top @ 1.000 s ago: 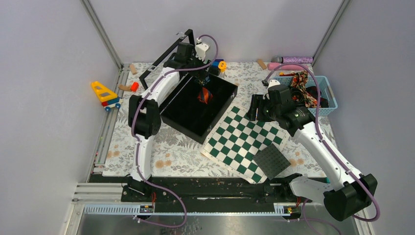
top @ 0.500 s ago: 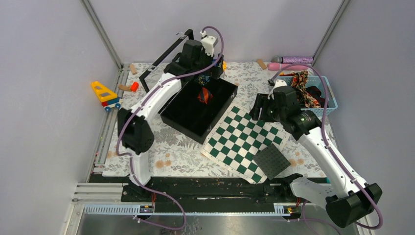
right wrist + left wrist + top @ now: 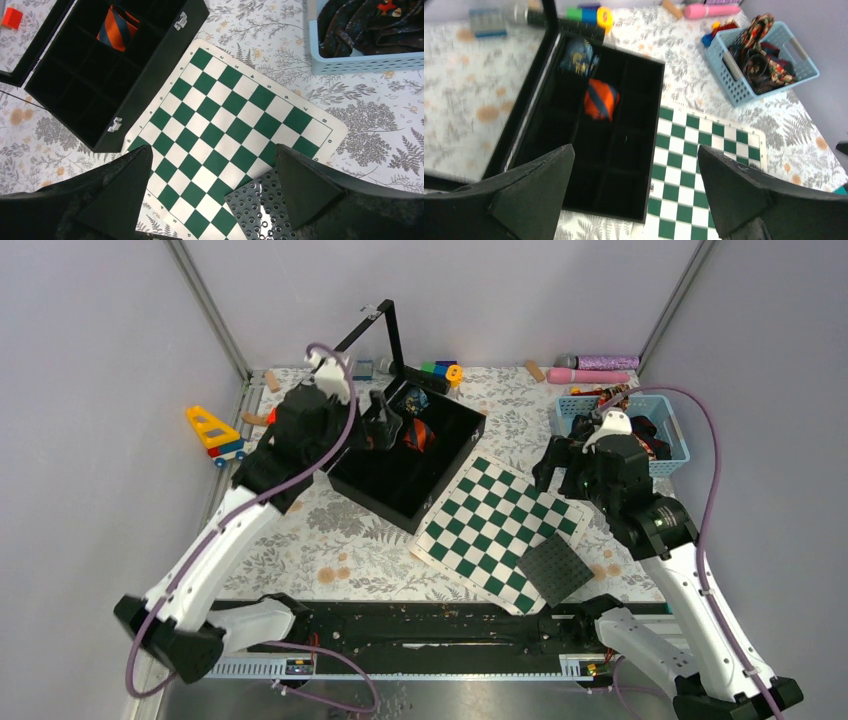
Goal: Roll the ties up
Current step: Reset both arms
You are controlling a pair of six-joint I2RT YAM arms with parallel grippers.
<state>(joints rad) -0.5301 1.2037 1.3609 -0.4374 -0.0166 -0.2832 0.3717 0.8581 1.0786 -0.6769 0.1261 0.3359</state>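
We count navy tie [image 3: 578, 56], striped tie [image 3: 601, 99] rolled in box [image 3: 624, 150] upper-left; loose ties [image 3: 764, 70] wait in basket [image 3: 735, 86] upper-right. Left gripper [image 3: 635, 150], right gripper [image 3: 212, 149] spread wide, empty.

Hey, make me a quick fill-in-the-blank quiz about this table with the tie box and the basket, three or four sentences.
The black box holds ___ rolled ties: the striped tie and the floral tie.
The loose ties sit in the ___ basket.
The chequered board is white and ___.
The left gripper and the right gripper have their fingers ___, holding nothing.
Missing words: two; blue; green; open.
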